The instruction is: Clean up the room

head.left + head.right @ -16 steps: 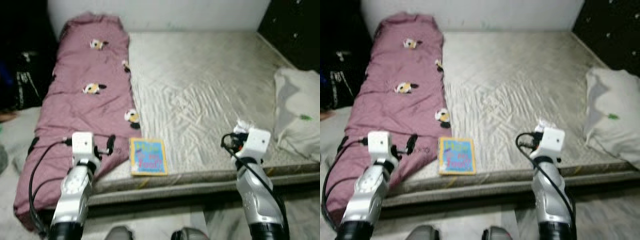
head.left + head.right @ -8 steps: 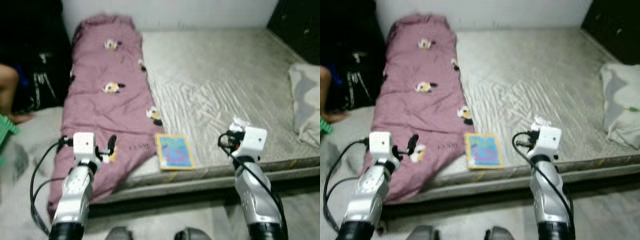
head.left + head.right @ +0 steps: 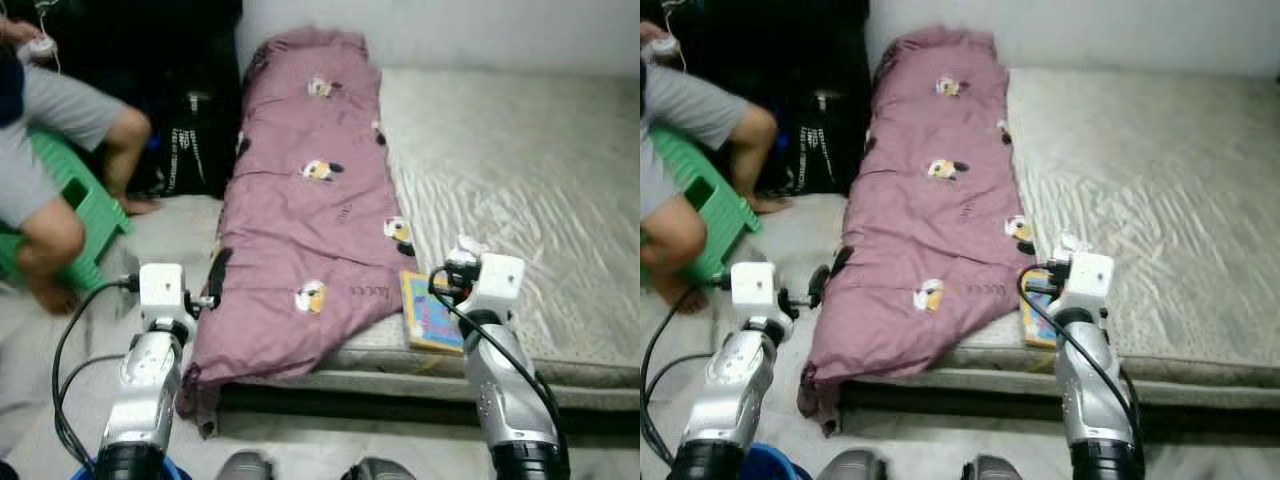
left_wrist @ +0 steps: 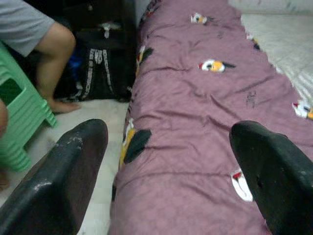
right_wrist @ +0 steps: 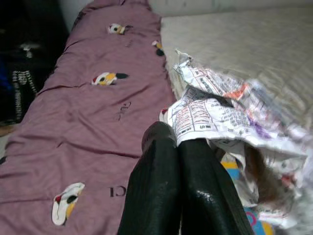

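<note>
Right pincer (image 5: 178,161): we find its two black fingers pressed together on a crumpled sheet of printed white paper (image 5: 220,117), held above the front edge of the bed, by the book.
Paper, handling: we judge it very light, soft and easily torn; the hold sits at one crushed fold, and the loose remainder billows past the fingertips. We would expect it to slip if the grip eases.
Left pincer (image 4: 166,171): fingers set wide apart, gripping nothing; it hovers over the floor beside the bed's left front corner, pointed along the quilt.
Quilt: a long mauve padded quilt with small cartoon patches (image 3: 310,230) lies down the left edge of the bed (image 3: 520,170), its near end spilling over the front left corner toward the floor. We judge it bulky, limp and heavier than it looks; a hem or corner is the sensible place to take hold.
Book: a thin blue and yellow picture book (image 3: 425,320) lies flat at the bed's front edge, touching the quilt's right side and partly hidden behind the right arm. Stiff and light; best taken by an edge.
Bystander: a seated person's bare leg (image 3: 105,150) rests by a green plastic stool (image 3: 85,215) on the floor, left of the bed.
</note>
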`<state>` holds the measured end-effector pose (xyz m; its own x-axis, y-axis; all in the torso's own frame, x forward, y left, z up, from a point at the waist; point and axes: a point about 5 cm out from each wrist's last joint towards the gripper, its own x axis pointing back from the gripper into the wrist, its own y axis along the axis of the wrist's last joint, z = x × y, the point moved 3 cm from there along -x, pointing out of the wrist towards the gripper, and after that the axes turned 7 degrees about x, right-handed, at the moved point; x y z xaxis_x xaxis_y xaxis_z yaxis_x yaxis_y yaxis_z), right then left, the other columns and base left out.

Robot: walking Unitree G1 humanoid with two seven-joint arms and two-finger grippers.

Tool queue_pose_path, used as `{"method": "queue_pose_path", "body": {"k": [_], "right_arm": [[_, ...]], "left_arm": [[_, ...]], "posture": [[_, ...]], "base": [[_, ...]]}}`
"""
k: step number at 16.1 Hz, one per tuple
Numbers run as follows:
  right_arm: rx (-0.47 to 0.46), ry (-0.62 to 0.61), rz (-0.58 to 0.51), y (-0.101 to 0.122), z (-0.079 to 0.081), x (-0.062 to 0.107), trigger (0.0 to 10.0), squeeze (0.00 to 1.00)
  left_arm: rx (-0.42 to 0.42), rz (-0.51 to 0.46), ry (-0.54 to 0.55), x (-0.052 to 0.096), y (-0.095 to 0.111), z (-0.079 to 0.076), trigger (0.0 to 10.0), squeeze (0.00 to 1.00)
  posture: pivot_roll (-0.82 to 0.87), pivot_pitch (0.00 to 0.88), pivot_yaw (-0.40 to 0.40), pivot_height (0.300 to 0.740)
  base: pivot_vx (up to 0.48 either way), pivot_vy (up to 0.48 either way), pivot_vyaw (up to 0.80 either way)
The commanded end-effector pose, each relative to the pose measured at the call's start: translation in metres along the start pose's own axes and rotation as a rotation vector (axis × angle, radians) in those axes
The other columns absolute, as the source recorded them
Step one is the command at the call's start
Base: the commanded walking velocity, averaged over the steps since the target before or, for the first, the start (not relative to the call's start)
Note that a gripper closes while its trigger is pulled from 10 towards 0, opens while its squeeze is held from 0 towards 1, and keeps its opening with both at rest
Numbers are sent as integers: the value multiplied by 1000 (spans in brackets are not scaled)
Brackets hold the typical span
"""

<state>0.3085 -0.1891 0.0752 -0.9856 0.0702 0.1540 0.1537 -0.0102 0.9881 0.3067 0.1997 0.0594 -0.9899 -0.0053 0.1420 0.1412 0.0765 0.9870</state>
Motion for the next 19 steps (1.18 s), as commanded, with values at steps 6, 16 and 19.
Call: {"method": "queue_pose_path", "body": {"k": [6, 16, 19], "right_arm": [[14, 9, -20, 5, 2, -1, 10000, 0], [19, 21, -23, 6, 5, -3, 10000, 0], [17, 26, -20, 6, 7, -4, 10000, 0]], "left_arm": [[-64, 39, 58, -2, -2, 35, 10000, 0], [20, 32, 26, 1, -6, 19, 10000, 0], [49, 34, 25, 0, -5, 16, 10000, 0]], "posture": [[-22, 50, -40, 740], [-18, 45, -40, 740], [-18, 55, -43, 740]], "base": [[0, 0, 457], [0, 0, 800], [0, 0, 800]]}}
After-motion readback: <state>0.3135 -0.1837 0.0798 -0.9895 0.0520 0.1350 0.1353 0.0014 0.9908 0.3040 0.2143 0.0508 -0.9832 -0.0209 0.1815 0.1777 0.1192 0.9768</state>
